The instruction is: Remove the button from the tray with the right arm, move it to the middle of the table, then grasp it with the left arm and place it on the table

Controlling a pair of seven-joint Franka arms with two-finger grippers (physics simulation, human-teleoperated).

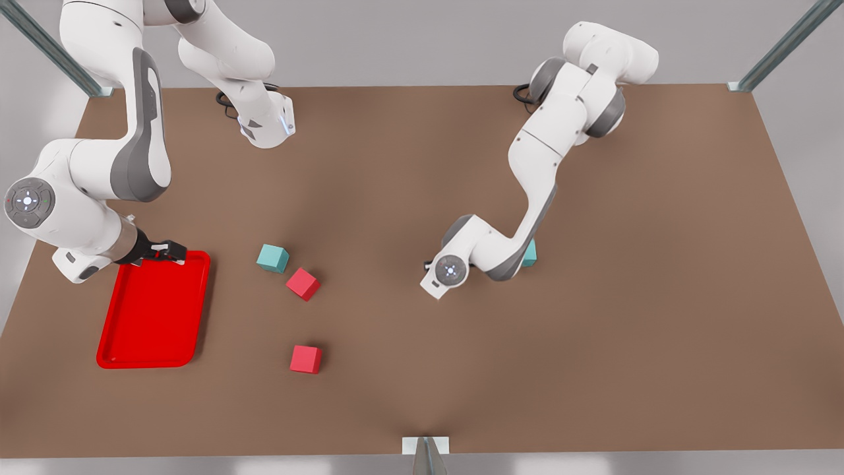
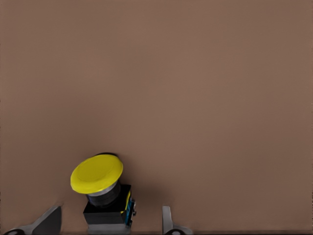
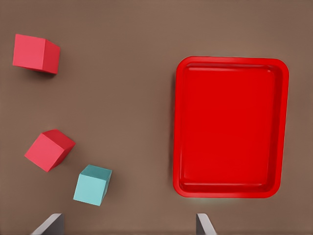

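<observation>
Over the open desk beside the tray hangs the right pincer [image 1: 168, 251], its fingers spread wide and holding nothing; the tray itself lies bare inside, so the take-out looks done. Well apart from the tray, out on the open desk [image 1: 633, 316], the button [image 2: 103, 188] lies tipped over on its side between the left pincer's [image 2: 111, 226] wide-spread fingers, which seem not to touch it. Judging by that, the set-down is still to come, with the left arm yet to grasp the button
</observation>
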